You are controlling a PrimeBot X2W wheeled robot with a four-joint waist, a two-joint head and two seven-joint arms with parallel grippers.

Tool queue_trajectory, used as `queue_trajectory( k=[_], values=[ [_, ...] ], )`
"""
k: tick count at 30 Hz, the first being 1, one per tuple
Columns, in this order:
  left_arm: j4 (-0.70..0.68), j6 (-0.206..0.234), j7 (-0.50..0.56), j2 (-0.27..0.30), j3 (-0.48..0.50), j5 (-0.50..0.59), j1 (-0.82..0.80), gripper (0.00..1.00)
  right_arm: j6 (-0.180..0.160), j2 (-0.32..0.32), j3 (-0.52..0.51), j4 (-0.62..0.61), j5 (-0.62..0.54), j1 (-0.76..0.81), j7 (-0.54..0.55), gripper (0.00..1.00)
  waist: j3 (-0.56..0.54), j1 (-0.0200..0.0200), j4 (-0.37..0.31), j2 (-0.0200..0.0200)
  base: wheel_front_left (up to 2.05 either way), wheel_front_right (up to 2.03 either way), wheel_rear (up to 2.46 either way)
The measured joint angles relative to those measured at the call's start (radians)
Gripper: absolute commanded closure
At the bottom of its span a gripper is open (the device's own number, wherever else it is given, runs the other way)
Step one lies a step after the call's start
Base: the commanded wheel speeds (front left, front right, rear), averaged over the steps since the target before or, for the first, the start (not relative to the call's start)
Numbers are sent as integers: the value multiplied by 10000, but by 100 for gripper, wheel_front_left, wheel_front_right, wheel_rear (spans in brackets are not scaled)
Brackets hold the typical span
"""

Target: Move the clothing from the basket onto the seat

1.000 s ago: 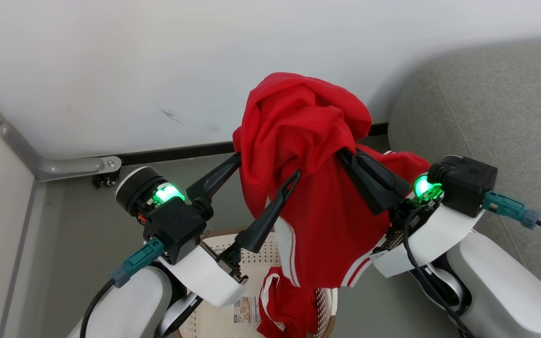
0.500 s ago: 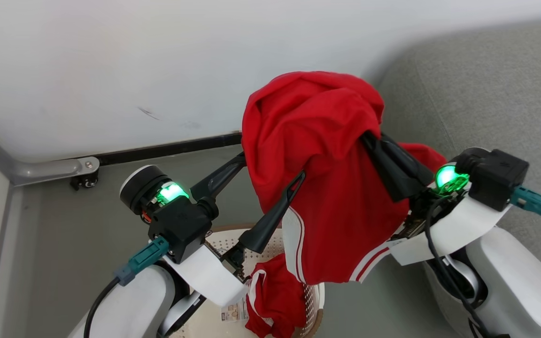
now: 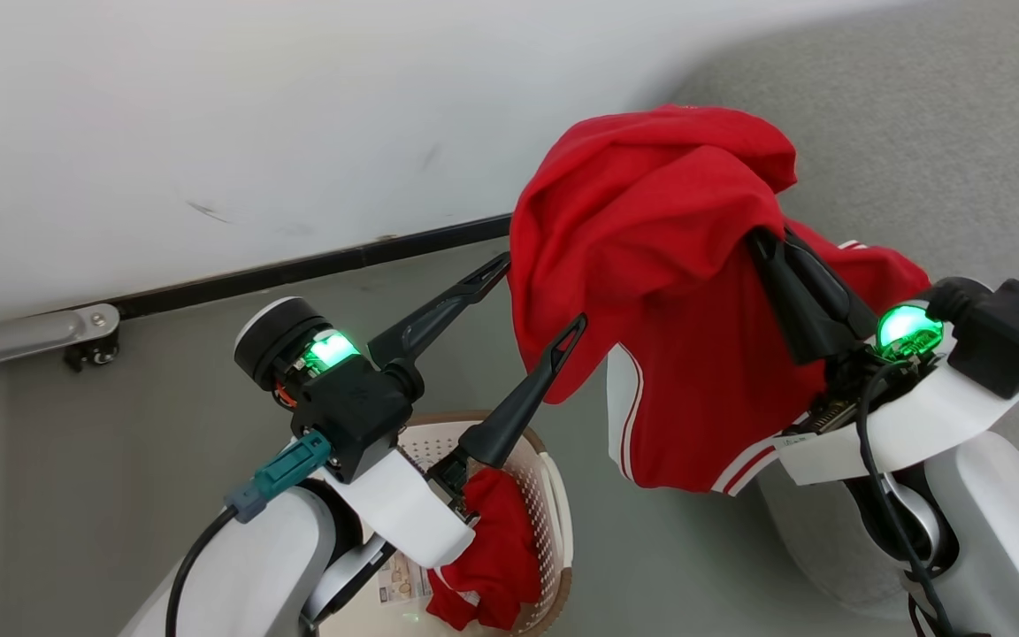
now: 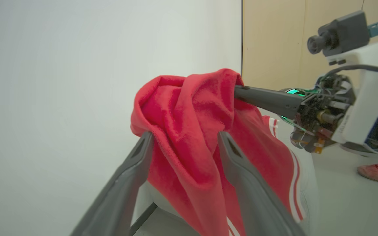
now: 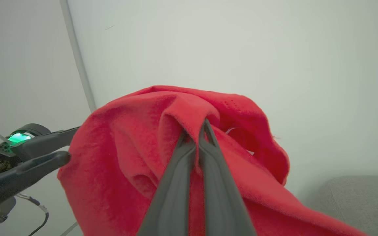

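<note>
Head view, and the red garment (image 3: pixel 669 265) is up in the air, bunched over the right end effector (image 3: pixel 762 243). Its two fingers are pinched hard together on a thick fold near the top of the bundle, and the right wrist view confirms it, with dark fingers closed on a ridge of cloth. The left end effector (image 3: pixel 538 294) is spread wide right beside the drape and gripping nothing. In the left wrist view a fall of red hangs between its parted fingers.

The bundle hangs over the floor (image 3: pixel 164 398), between the basket (image 3: pixel 538 495) and the grey sofa (image 3: pixel 916 115), with the white-striped hem dangling low. A second red garment (image 3: pixel 496 557) lies crumpled in the basket, partly behind the left forearm.

This is soft, light, floppy cloth with no stiffness at all, so it will likely sag and swing. One pinch looks enough for the weight. The best hold is a bunched fold of several layers, not a thin edge that could slip free. That loose hem might trail or snag.
</note>
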Motion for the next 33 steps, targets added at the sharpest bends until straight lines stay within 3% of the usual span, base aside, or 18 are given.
queue_trajectory(
  k=[20,33],
  values=[
    [132,-31,343,257,-219,-54,-468,0,0,314,-1315,-328,-192,489,0,100,558,0,-1333,0,0,0,0],
    [138,-31,518,410,-205,-36,-612,0,0,593,-1601,-431,-192,638,0,100,955,0,-2091,0,0,0,0]
  ],
)
